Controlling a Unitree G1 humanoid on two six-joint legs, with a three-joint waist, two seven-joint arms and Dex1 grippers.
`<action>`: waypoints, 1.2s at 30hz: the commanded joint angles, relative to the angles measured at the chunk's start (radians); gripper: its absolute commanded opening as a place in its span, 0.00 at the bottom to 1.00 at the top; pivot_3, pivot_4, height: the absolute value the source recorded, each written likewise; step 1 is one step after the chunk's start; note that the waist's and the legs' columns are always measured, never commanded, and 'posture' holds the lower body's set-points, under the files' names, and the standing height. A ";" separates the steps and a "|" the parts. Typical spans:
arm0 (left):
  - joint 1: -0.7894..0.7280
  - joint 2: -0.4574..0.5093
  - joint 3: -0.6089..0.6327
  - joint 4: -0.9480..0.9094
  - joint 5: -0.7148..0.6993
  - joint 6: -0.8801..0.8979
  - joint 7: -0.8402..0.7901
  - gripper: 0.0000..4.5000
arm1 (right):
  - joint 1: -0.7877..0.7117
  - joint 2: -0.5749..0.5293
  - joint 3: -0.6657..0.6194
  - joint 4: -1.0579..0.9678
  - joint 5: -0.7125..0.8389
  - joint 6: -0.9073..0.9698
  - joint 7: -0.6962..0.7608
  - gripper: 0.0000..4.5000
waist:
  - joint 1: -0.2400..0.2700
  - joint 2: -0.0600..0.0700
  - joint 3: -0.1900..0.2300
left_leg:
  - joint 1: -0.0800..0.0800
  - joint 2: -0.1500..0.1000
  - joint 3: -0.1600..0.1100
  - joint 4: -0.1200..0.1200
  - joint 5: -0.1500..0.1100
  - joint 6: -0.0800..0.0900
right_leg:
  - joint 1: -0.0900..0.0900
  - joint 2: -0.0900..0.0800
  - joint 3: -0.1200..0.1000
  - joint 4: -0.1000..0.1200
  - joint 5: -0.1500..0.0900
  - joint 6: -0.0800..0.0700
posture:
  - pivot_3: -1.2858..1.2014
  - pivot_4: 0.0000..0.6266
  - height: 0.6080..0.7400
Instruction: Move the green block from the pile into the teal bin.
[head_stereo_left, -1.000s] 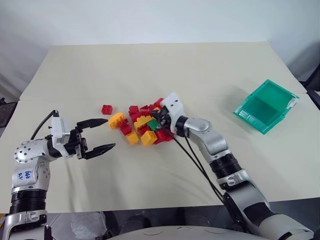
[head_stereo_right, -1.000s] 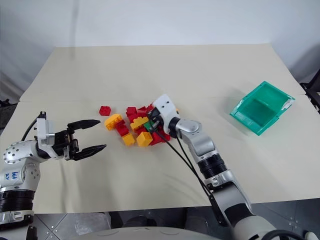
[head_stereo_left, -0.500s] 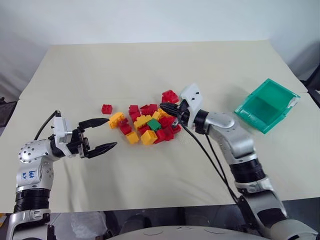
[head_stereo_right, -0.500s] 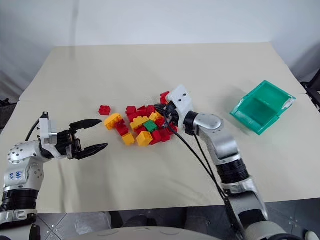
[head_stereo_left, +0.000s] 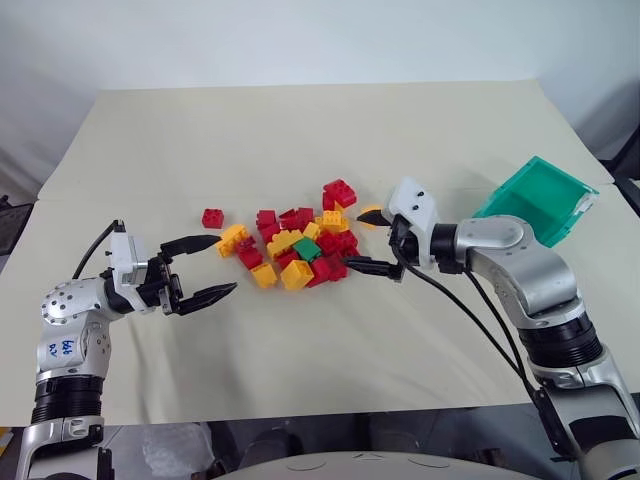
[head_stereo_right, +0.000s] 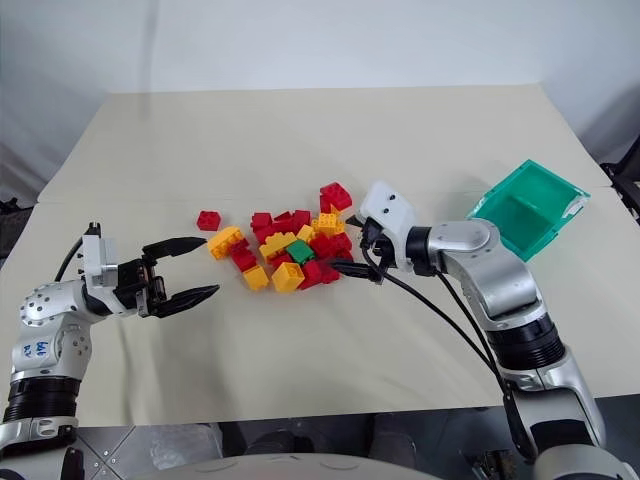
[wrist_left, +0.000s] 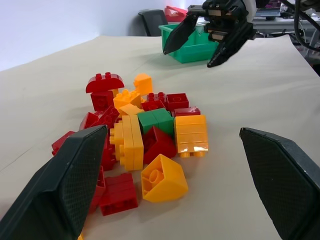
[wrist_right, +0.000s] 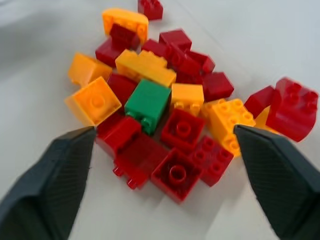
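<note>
We judge the green block (wrist_right: 148, 102) light, rigid, slick; it probably sits wedged mid-pile (head_stereo_left: 290, 245). Take its side faces. Both grippers' jaws stand apart, empty.

Green block (head_stereo_left: 308, 249) amid red-and-yellow pile (head_stereo_left: 290, 245); teal bin (head_stereo_left: 560, 215).
</note>
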 joint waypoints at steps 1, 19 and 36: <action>0.002 0.002 0.016 -0.024 -0.010 -0.014 0.005 1.00 | -0.040 0.029 0.009 -0.005 -0.014 0.010 -0.030 0.99 | -0.001 0.000 0.000 | 0.000 0.000 0.000 0.000 0.000 0.000 | 0.000 0.000 0.000 0.000 0.000 0.000 | 0.52 0.24 1.00; 0.056 -0.003 0.028 -0.079 -0.015 -0.022 0.038 1.00 | -0.223 0.242 0.242 0.244 -0.162 0.104 -0.071 0.99 | -0.005 0.000 0.000 | -0.001 -0.001 0.000 0.001 0.000 0.000 | -0.001 0.000 0.000 0.002 0.000 0.000 | 0.52 0.24 1.00; 0.114 -0.008 0.037 -0.142 -0.024 -0.016 0.081 1.00 | -0.229 0.262 0.260 0.242 -0.203 0.280 -0.107 0.99 | -0.008 -0.002 -0.002 | 0.001 0.001 0.002 0.001 0.000 -0.001 | -0.001 0.000 0.003 0.003 0.000 0.000 | 0.52 0.24 1.00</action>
